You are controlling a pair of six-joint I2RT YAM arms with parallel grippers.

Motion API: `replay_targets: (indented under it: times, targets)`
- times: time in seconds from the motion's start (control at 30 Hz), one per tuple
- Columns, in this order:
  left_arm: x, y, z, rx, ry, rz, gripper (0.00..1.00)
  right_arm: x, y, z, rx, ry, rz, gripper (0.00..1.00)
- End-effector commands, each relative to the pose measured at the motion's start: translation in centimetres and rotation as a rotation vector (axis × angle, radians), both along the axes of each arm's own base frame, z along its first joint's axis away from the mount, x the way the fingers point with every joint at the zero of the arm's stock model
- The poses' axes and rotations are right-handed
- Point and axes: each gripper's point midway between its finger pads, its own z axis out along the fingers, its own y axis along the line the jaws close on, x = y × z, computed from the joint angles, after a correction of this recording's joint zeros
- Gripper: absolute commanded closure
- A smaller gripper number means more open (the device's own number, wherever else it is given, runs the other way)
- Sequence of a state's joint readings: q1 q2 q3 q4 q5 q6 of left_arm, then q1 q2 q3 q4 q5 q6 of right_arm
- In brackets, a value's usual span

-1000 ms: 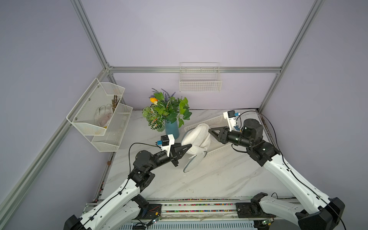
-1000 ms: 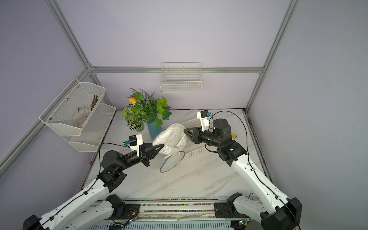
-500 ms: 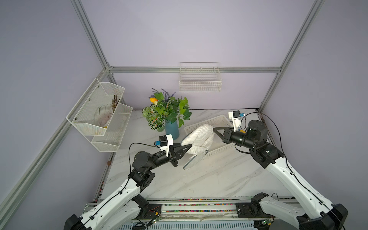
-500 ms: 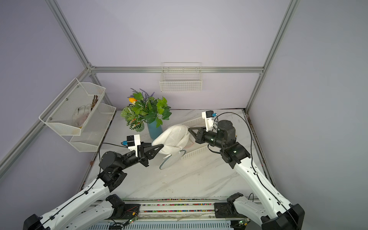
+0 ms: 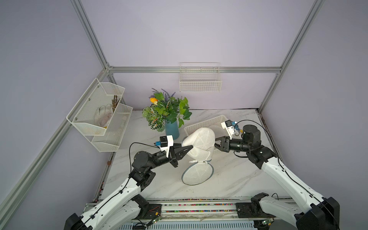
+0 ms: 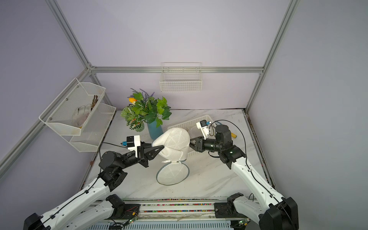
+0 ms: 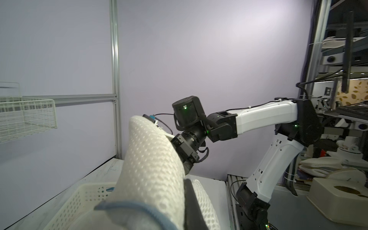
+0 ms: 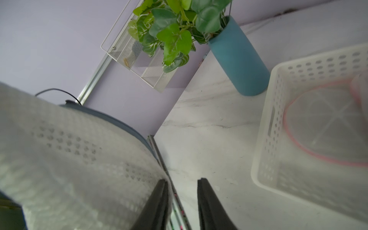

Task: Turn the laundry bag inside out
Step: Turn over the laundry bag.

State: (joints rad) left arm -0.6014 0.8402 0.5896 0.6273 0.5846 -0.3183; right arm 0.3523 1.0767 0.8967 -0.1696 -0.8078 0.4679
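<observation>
Change noted: over the last second the right claw [image 5: 216,143] has drawn the mesh out sideways and then parted its jaws. The laundry bag [image 5: 200,145] has slackened back into a rounded hump, and its lower hoop [image 5: 197,175] has swung to face the top cameras, hanging in the air.

Top views. In both top views the left claw [image 5: 190,147] is pinched shut on the bag's edge and carries the hump clear of the table. The right claw stands opposite it, partly open and just beside the mesh, with nothing visible between its jaws. The hoop hangs above the marble below the left claw's tip.

Left wrist view. The laundry bag [image 7: 151,169] drapes over the left claw's finger, with the grey-blue trim nearest the lens. It hides the right claw's tips.

Right wrist view. The right claw [image 8: 181,180] shows a clear gap. The laundry bag [image 8: 79,169] lies against the outside of one finger, not gripped.

Handling, in my judgement: light, soft and open-weave, springy only at the hoops. I expect it to fold and snag rather than slip. I would take it at the trimmed rim, not mid-panel.

Surroundings: the marble is smooth and probably gives little friction. A white basket [image 5: 207,122] sits just beside the right claw and a blue vase [image 5: 172,129] stands beyond the left claw, both near. Walls enclose three sides.
</observation>
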Motion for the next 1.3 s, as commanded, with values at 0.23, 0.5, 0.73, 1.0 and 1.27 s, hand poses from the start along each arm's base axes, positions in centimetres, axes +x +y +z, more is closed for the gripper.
replay_targets:
  times: [0.23,0.5,0.73,1.0,1.27]
  targets:
    - [3.0,0.6,-2.4,0.099,0.066,0.154,1.0,3.0,-8.6,2.0,-0.335,-0.315,-0.462,0.37]
    - [0.7,-0.7,-3.5,0.171,0.008,-0.041,1.0,-1.9,-3.1,4.5,-0.231,-0.683,-0.014,0.38]
    - [-0.4,-0.7,-4.0,0.206,-0.008,-0.18,1.0,-2.7,-1.3,5.1,-0.2,-0.831,0.142,0.37]
    - [-1.2,-0.7,-4.0,0.207,-0.009,-0.29,1.0,-4.1,0.1,4.9,-0.138,-0.854,0.243,0.41]
    - [-1.0,-0.6,-4.2,0.213,-0.005,-0.298,1.0,-6.3,1.6,3.0,-0.094,-0.781,0.37,0.55]
